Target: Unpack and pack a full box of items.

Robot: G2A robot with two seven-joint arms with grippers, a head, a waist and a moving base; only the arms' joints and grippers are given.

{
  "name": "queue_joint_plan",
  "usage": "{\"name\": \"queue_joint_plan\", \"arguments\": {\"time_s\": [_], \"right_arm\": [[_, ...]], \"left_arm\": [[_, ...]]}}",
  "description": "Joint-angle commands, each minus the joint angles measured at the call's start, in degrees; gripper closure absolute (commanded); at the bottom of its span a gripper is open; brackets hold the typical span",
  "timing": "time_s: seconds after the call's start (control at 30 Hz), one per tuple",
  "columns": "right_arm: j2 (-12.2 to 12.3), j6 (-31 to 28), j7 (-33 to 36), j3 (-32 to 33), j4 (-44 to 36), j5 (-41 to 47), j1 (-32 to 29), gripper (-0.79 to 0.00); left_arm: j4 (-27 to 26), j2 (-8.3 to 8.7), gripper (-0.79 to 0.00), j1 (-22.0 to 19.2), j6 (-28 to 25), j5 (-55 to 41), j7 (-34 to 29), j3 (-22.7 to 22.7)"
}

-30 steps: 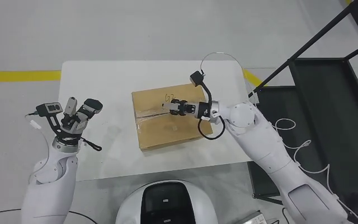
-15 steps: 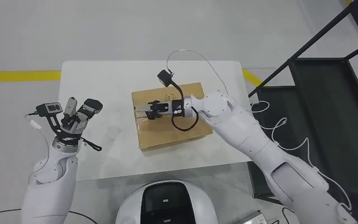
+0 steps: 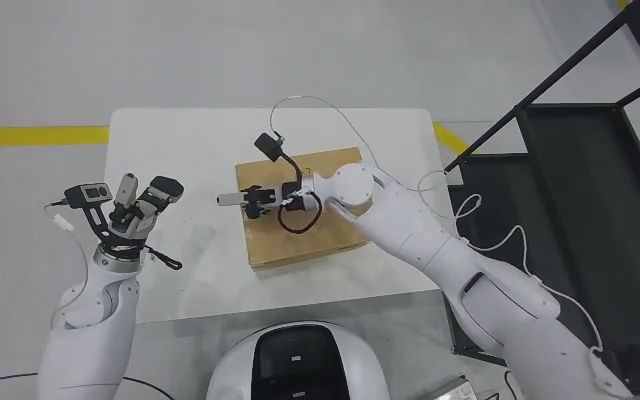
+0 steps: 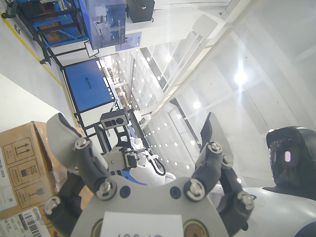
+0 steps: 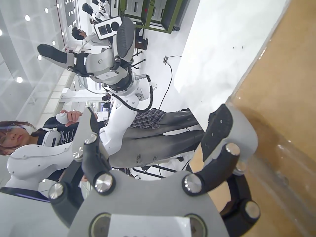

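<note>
My right claw [image 3: 236,198] [image 5: 153,124] is wide open and holds nothing. It is at the box [image 3: 300,235] [image 5: 279,87] edge on the left arm's side, with its tips past that edge. One of its fingers [image 5: 217,129] is just beside the middle of that edge, where the tape [image 5: 284,154] runs; I cannot tell if it touches. The box is closed and sits on the surface [image 3: 180,140]. One second ago this claw was over the middle of the box top; it has moved across the top to that edge. My left claw [image 3: 140,195] [image 4: 133,127] is also released, well apart from the box, and has not moved.
</note>
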Motion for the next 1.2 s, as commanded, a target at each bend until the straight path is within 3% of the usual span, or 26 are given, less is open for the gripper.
{"name": "queue_joint_plan", "arguments": {"time_s": [0.0,0.33,0.83,1.17], "right_arm": [[-0.3,0.3,-0.2,0.1,1.0,-0.2,0.1,-0.785],[0.5,1.8,-1.4,4.1,1.8,-0.3,-3.1,-0.785],[6.3,9.6,-3.9,17.4,-9.5,-7.4,-13.9,-0.785],[8.5,13.1,-6.1,24.8,-15.8,-7.9,-21.0,-0.785]], "left_arm": [[0.0,0.0,-0.785,0.0,0.0,0.0,0.0,0.0],[0.0,0.0,-0.785,0.0,0.0,0.0,0.0,0.0],[0.0,0.0,-0.785,0.0,0.0,0.0,0.0,0.0],[0.0,0.0,-0.785,0.0,0.0,0.0,0.0,0.0]]}}
